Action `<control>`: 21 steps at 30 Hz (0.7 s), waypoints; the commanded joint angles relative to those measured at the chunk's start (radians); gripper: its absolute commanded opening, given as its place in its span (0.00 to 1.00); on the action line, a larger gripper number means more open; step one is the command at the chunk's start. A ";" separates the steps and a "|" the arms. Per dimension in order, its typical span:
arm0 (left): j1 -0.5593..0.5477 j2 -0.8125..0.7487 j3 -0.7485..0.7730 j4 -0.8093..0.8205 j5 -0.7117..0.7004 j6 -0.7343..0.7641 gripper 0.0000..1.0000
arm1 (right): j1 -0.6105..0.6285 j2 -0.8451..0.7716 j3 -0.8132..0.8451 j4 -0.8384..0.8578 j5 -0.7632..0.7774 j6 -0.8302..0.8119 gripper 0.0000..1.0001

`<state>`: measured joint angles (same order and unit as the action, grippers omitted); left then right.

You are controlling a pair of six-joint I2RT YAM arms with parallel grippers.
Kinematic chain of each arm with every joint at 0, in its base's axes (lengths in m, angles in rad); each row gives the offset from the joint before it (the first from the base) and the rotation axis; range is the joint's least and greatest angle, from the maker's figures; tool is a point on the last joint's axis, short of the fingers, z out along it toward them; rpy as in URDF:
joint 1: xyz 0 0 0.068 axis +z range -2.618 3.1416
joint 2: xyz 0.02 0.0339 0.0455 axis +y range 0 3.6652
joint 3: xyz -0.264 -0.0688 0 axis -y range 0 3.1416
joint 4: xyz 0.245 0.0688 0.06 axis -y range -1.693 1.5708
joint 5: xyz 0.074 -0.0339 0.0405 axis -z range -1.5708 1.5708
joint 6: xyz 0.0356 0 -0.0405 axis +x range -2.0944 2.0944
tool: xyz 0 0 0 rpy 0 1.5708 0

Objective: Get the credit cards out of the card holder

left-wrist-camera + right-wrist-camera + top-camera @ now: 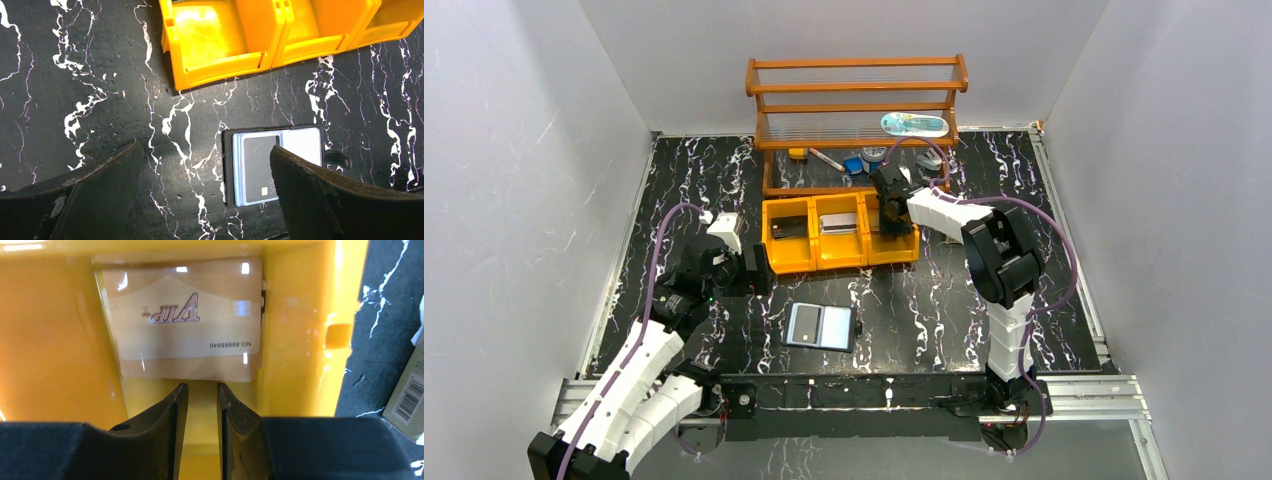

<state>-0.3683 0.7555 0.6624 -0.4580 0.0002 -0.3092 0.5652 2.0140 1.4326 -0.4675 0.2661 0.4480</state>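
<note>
Dark marbled surface [924,320] is carrying the black folding card holder [821,326], lying rightward of the gaping left gripper [204,148]; right gripper [200,386] is hovering narrowly parted, empty.

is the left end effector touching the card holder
Apart. The top view shows the left end effector up and left of the card holder, with a clear gap between them.

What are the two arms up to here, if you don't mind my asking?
The arms are emptying the card holder, which lies open on the table. The right claw is at the right compartment of the yellow bin tray, jaws slightly apart and empty; a tan card lies flat just beyond its tips. The left claw hangs wide open above the table by the holder, where a dark card still sits in one panel.
</note>
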 commanded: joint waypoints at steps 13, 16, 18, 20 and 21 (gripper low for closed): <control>0.006 -0.007 0.019 -0.008 0.011 0.014 0.98 | 0.004 -0.027 -0.056 0.191 0.067 0.054 0.41; 0.006 -0.008 0.019 -0.008 0.012 0.015 0.98 | 0.005 -0.089 -0.087 0.198 0.045 0.055 0.42; 0.006 -0.010 0.017 -0.007 0.011 0.014 0.98 | 0.006 -0.145 -0.110 0.203 0.027 0.058 0.44; 0.006 -0.008 0.018 -0.006 0.014 0.016 0.98 | 0.007 -0.202 -0.130 0.209 0.012 0.061 0.46; 0.006 -0.006 0.017 -0.005 0.018 0.016 0.98 | 0.008 -0.230 -0.139 0.214 0.010 0.056 0.47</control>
<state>-0.3683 0.7559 0.6624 -0.4580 0.0013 -0.3065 0.5663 1.9324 1.3106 -0.2993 0.2981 0.4946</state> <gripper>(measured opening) 0.983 0.454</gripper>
